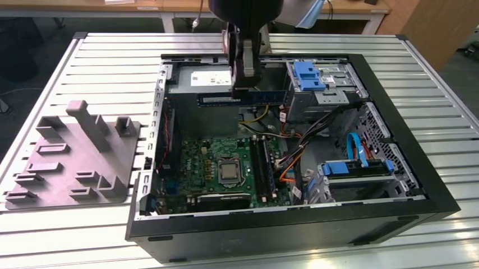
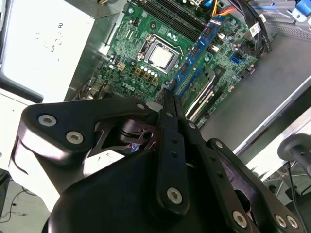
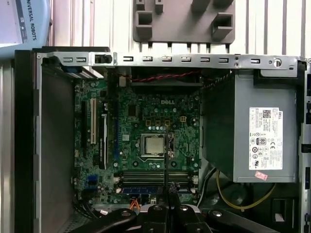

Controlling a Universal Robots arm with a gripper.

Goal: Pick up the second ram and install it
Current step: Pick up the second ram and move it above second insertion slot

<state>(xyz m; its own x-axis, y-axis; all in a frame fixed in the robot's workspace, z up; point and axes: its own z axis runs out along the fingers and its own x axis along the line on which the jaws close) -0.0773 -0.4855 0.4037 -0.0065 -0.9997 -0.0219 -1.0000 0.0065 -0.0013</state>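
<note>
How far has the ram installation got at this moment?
Done: the second ram is picked up, well away from the grey holder. In hand: the end effector grips it over the open case. Left: it is not yet seated in the memory slots; it hangs clear of them.

The arm (image 1: 247, 12) runs off the exterior view at twelve o'clock. Its fingers (image 1: 244, 75) cover the middle of the second ram (image 1: 268, 96) they clamp. In the first wrist view the picture's edge crops the grey holder block (image 3: 183, 22).
</note>
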